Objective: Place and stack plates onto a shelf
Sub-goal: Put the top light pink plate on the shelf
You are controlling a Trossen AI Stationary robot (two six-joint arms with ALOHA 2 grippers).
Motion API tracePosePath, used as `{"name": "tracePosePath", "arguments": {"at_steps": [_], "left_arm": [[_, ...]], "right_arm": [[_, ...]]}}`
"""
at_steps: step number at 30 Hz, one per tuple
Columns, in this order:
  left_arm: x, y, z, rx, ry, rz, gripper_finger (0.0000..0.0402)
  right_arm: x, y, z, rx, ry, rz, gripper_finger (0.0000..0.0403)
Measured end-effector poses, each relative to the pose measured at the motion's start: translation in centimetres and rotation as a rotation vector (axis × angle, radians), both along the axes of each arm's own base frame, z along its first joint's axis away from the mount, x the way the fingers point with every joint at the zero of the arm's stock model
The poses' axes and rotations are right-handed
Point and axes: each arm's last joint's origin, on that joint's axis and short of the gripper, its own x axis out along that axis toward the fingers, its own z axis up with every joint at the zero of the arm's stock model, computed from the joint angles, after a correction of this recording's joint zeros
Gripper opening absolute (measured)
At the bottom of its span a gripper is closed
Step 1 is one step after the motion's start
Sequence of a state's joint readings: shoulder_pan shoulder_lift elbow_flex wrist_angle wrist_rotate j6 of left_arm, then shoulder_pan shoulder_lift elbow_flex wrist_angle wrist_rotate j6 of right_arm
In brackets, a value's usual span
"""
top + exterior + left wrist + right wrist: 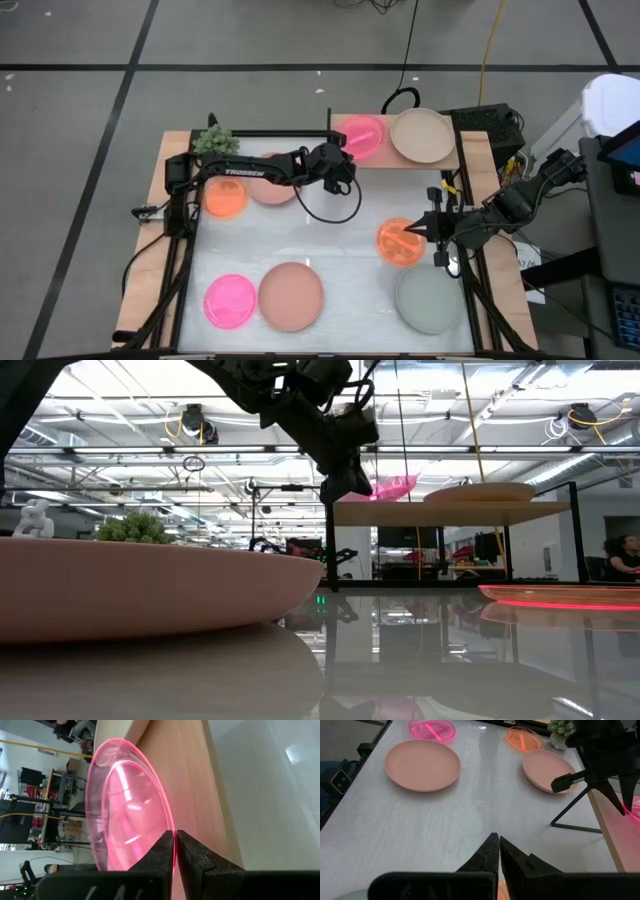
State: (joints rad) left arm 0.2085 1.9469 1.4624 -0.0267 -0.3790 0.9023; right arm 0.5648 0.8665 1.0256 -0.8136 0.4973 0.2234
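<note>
Nearest plate: a salmon plate (150, 595) was seen at the table's front edge, untouched.
Left gripper (175, 851): pinched closed on the neon pink plate's (360, 135) rim, lowering it onto the shelf (330, 128) left end beside the beige plate (421, 136).
Right gripper (498, 851): closed, seemingly empty, parked over the orange plate (400, 241) near the right edge.

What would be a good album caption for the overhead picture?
Left gripper sets a neon pink plate on the shelf beside a beige plate.
</note>
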Motion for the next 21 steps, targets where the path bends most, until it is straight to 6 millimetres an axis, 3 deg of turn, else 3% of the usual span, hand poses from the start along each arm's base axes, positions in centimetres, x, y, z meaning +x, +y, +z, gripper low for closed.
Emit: {"name": "tracePosePath", "arguments": {"at_steps": [21], "left_arm": [[-0.1,0.39,-0.01,-0.029,-0.007,-0.015,0.0024]], "right_arm": [[0.0,0.01,0.0,0.002,0.001,0.003,0.0]]}}
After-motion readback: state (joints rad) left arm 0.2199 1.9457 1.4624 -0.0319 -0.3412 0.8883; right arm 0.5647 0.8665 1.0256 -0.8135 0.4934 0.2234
